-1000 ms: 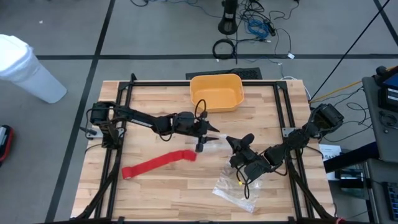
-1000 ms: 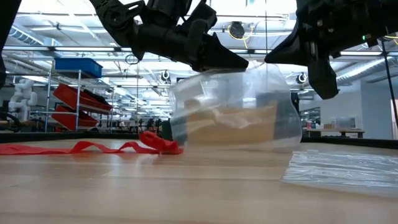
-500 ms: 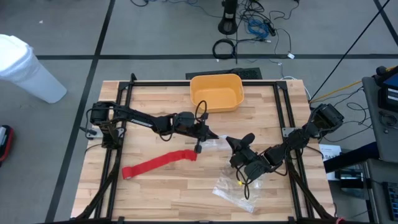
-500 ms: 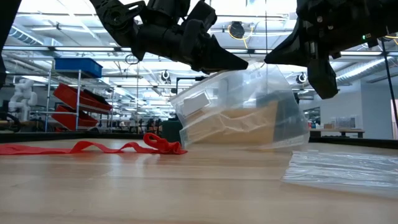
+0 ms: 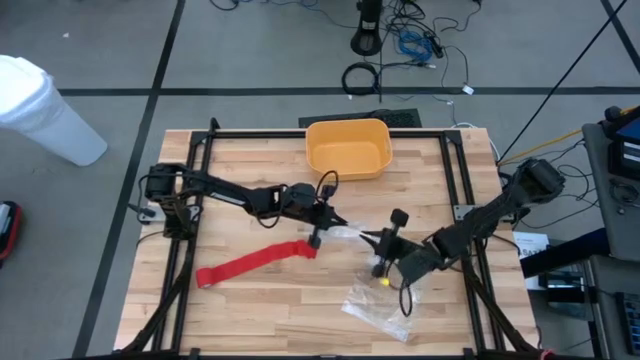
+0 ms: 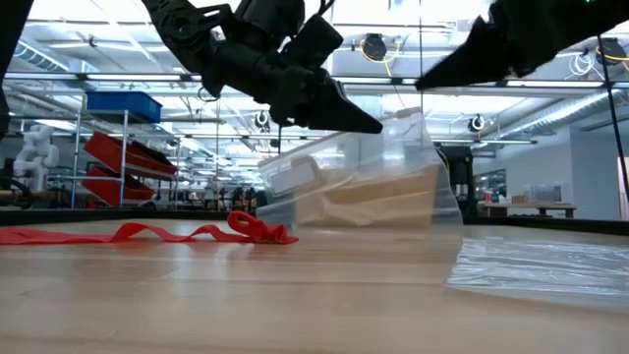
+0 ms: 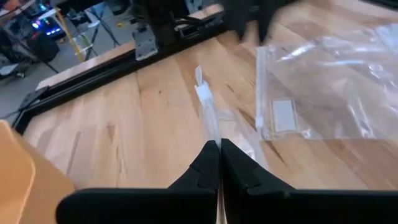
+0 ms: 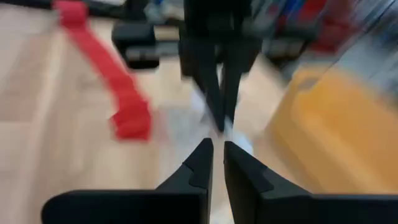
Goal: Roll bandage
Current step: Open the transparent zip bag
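Left pincer (image 5: pixel 337 227) beside bandage (image 5: pixel 255 263), flat, long axis slanting toward it

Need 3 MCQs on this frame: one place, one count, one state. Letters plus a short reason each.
1. Where does the red bandage lie?
A. inside the yellow bin
B. flat on the table, toward the left arm's side
C. under the crinkled bag

2. How many clear plastic bags show?
A. one
B. two
C. three

3. What is the left claw doing?
A. shut on the edge of a clear bag
B. wide open above the bin
C. shut on the bandage

Answers:
1 B: the high view shows the strip stretched out on the bare wood.
2 B: one clear bag hangs between the claws, a second bag lies by the near edge.
3 A: the left wrist view shows its fingers closed on the bag's rim.
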Tool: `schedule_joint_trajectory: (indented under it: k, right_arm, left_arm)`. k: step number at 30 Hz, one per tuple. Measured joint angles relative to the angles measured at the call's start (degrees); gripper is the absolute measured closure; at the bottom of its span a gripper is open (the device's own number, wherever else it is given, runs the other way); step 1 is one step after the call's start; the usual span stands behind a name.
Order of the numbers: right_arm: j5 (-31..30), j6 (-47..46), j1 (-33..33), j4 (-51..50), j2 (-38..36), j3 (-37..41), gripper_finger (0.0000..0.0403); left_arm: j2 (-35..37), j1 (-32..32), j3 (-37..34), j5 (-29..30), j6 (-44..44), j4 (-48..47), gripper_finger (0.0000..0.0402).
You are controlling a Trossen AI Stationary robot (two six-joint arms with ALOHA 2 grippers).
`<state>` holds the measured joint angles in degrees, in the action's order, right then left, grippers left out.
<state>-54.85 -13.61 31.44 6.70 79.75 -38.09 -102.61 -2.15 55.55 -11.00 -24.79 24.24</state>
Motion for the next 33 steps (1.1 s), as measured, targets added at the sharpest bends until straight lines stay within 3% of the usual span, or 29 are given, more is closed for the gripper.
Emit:
schedule_joint_trajectory:
  k: [3, 6, 11, 19, 22, 26, 33]
  right_arm:
    - [11.0, -9.4, -2.4, -8.5, -4.3, 0.0, 0.0376]
    - [14.4, -9.4, -3.4, -10.7, -5.2, 0.1, 0.0374]
    - [14.2, -4.1, -4.5, -10.2, -1.9, 0.1, 0.0345]
    - [10.3, -3.3, -5.9, -7.2, 2.1, 0.1, 0.025]
    - [10.2, -2.1, -6.2, -4.9, 2.3, 0.1, 0.0239]
    - [10.8, -1.2, -6.8, -1.5, 2.3, 0.1, 0.0266]
    - [17.7, 2.5, -7.6, -0.7, 2.2, 0.1, 0.0391]
  left_arm:
    - [0.0, 0.8, 0.0, 0.0, -2.1, -0.6, 0.0401]
    - [0.0, 1.6, 0.0, 0.0, -4.3, -1.4, 0.0401]
    - [0.0, 2.3, 0.0, 0.0, -6.1, -1.3, 0.0401]
    - [0.0, 2.3, 0.0, 0.0, -6.0, -1.5, 0.0401]
    - [0.0, 2.3, 0.0, -0.1, -6.1, -2.4, 0.0401]
    - [0.0, 2.3, 0.0, -0.1, -6.1, -2.7, 0.0401]
    - [0.0, 2.3, 0.0, -0.2, -6.0, -2.8, 0.0401]
